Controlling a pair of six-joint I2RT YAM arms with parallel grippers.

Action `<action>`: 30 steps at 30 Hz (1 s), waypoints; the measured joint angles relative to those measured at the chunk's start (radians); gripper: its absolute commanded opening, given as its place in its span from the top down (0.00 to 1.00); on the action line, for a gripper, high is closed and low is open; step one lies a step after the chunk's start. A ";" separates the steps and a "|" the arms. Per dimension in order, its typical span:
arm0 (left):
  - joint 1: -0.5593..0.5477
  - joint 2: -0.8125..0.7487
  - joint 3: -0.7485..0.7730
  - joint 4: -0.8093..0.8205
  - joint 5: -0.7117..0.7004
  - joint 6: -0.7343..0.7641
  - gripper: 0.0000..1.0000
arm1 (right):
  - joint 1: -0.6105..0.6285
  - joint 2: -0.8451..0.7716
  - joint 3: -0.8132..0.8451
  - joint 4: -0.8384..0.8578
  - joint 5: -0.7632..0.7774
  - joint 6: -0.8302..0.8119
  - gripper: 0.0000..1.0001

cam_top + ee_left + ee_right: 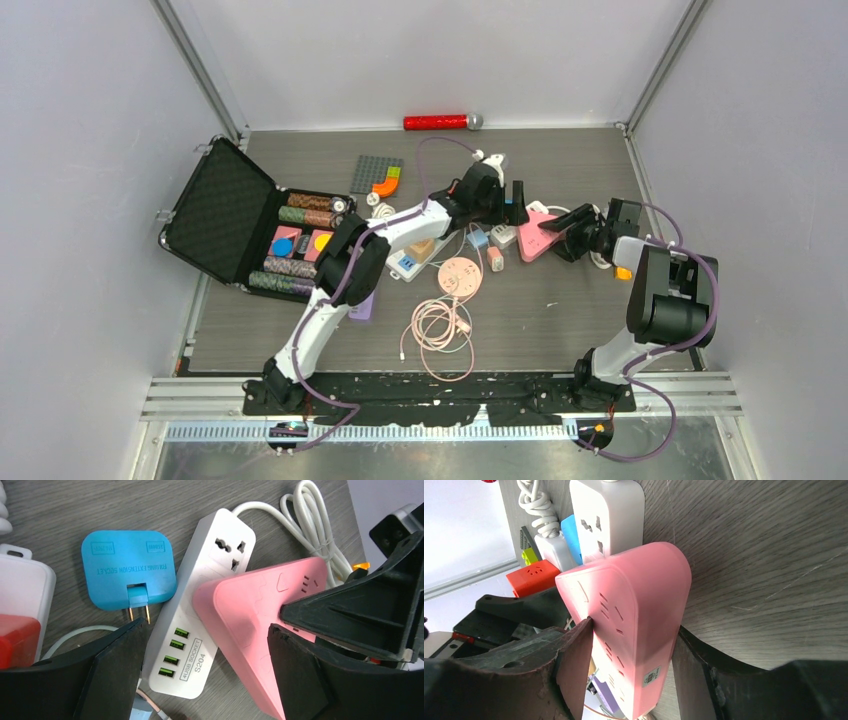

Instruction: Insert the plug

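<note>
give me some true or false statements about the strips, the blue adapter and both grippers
1. The right gripper is clamped on the pink power strip. True.
2. The blue folding extension socket has its prongs folded out. True.
3. The left gripper holds the blue folding extension socket. False: its jaws stand open and the socket lies on the table beyond them.
4. The white USB power strip lies on top of the pink power strip. False: the pink one overlaps the white one.
5. The black case is closed. False: it lies open.
</note>
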 measured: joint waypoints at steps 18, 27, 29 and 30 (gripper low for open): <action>-0.006 0.064 0.092 -0.069 0.046 -0.074 0.24 | 0.001 -0.014 -0.003 -0.010 0.000 -0.020 0.73; -0.014 0.077 0.140 -0.124 0.039 -0.077 0.41 | 0.001 -0.021 -0.010 -0.013 -0.003 -0.029 0.70; -0.015 0.077 0.146 -0.130 0.038 -0.073 0.42 | 0.001 -0.027 -0.016 -0.012 -0.002 -0.029 0.69; -0.016 0.077 0.149 -0.136 0.037 -0.073 0.44 | 0.000 -0.031 -0.019 -0.012 -0.002 -0.029 0.68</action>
